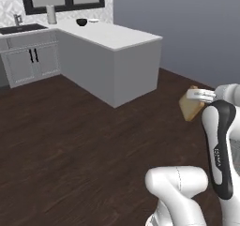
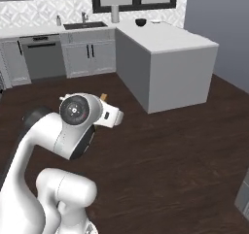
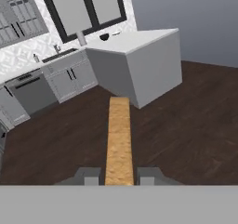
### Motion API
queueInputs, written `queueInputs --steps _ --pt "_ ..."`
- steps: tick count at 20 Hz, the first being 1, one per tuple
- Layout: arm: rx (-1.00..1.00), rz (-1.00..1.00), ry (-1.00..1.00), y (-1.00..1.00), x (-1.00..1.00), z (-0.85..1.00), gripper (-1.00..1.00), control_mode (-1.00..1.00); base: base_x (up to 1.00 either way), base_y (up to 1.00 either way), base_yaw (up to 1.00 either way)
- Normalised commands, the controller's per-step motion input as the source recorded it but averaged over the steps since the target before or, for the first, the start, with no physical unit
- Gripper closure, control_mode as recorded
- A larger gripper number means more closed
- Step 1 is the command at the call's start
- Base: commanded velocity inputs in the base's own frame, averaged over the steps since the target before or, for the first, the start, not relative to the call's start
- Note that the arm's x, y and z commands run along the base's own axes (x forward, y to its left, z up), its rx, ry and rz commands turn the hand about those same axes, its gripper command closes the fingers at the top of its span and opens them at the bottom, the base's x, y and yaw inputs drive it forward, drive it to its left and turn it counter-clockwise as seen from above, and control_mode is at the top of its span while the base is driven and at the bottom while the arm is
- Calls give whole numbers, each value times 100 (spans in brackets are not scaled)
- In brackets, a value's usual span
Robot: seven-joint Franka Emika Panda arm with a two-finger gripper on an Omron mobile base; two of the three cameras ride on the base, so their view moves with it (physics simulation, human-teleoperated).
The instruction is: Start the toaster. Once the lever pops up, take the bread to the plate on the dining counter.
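Observation:
My gripper [image 3: 119, 176] is shut on the bread [image 3: 119, 135], a tan slice seen edge-on that sticks out ahead between the two fingertips [image 3: 88, 175]. From the left base view the bread [image 1: 190, 109] hangs over the dark wood floor, held by the gripper [image 1: 200, 96]. Only a corner of the bread [image 2: 103, 97] peeks past the hand in the right base view. The dining counter [image 1: 117, 37] stands ahead, white top over a grey base. The plate [image 1: 93, 20] lies at its far end beside a dark bowl [image 1: 82, 22]. The toaster is out of view.
A sink [image 1: 21, 29] and grey cabinets [image 2: 90, 58] run along the back wall under a black-framed window. A dishwasher [image 2: 44, 56] sits left of them. A paper towel roll [image 1: 51, 14] stands in the counter's corner. Open dark floor [image 1: 70, 140] lies between me and the counter.

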Motion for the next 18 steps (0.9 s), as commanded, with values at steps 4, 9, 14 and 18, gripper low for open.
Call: queueInputs --steps 4,9,14,18 --pt "0 0 0 0 0 0 100 100 100 -1 -4" --pt "0 0 0 0 0 0 100 100 100 -30 -5" --pt "0 0 0 0 0 0 100 100 100 -64 -1" --pt "0 0 0 0 0 0 100 100 100 -76 0"
